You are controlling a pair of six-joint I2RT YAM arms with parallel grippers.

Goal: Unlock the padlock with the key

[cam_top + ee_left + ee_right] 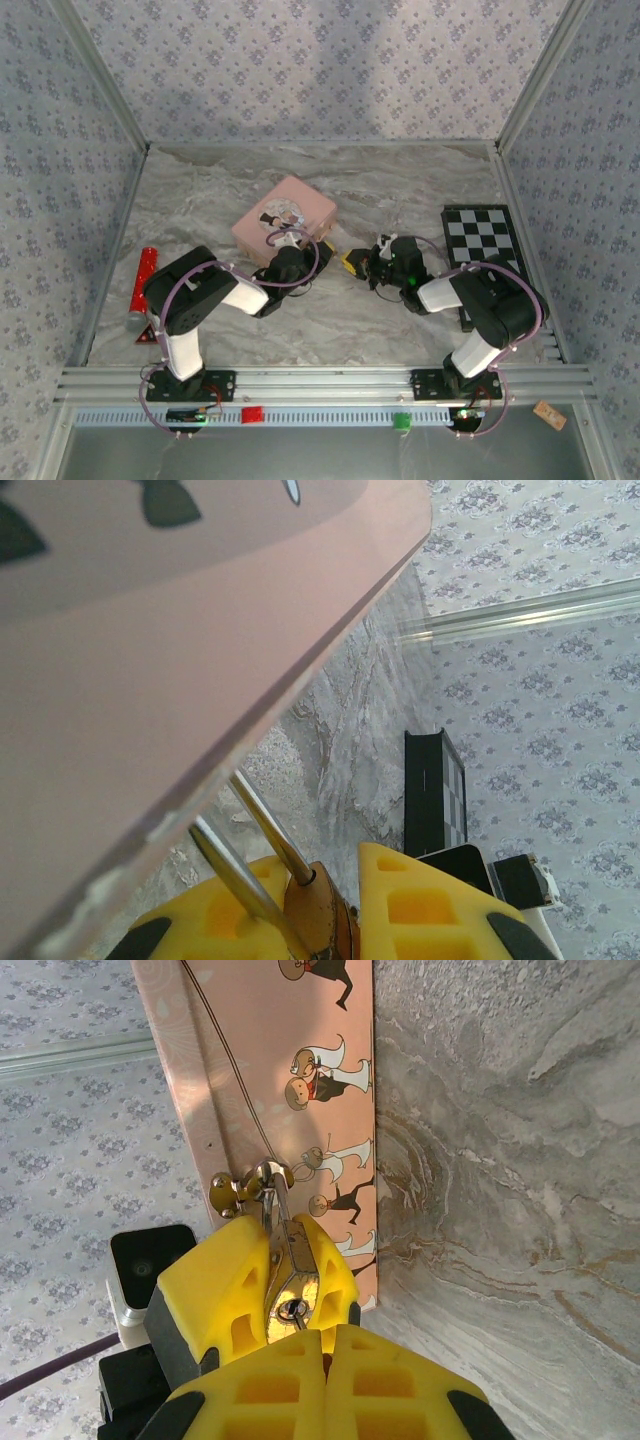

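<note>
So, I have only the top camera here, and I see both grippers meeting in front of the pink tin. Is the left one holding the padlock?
Observer: Yes. In the left wrist view the left gripper is shut on the padlock, with the brass body between its yellow fingers.
Operator: Is the shackle through something on the tin?
Observer: In the right wrist view the shackle hooks into a brass hasp at the edge of the pink tin.
Operator: And the right gripper?
Observer: The right gripper has its fingers pressed together just under the padlock's bottom face, where a small silvery piece sits. I cannot tell what it is.
</note>
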